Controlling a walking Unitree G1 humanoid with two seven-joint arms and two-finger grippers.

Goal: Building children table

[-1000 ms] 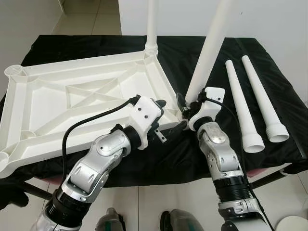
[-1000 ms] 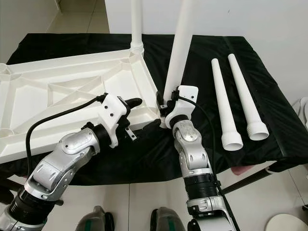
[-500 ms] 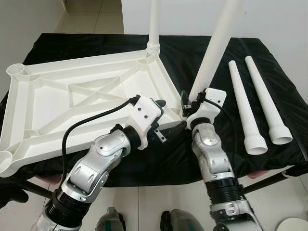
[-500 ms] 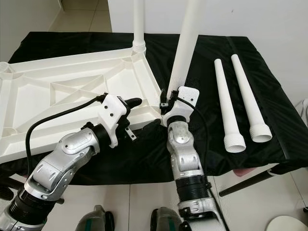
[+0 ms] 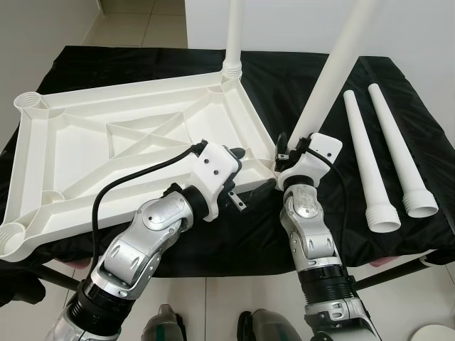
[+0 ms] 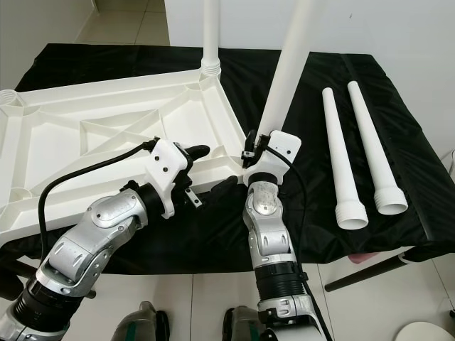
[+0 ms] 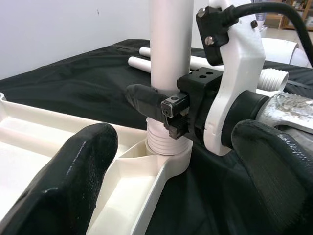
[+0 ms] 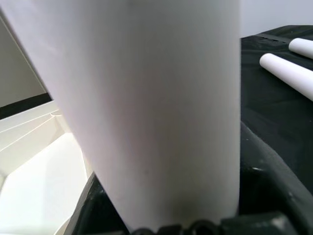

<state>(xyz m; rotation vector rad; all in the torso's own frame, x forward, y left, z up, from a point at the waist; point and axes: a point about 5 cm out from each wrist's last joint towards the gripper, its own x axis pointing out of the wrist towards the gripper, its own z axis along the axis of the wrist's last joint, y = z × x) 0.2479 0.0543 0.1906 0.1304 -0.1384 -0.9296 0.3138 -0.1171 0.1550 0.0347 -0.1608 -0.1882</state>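
Upside-down white table top lying on the black cloth, ribs facing up so the corner holes can take legs. One leg already standing straight up in the far corner.

Right gripper closed tight around a second leg, low down near its ridged end. Holding low probably gives better control of that end. Ridged end sitting right at the near corner socket, with rings showing above the rim, so likely not all the way in yet. Leg leaning a little, not straight.

Left gripper spread wide in the air above the table top's near edge beside that socket, holding nothing. Just staying still there, not touching the top, while the right gripper has the leg.

Two spare legs resting side by side on the cloth to the right, well apart from the table top, waiting for the last corners.
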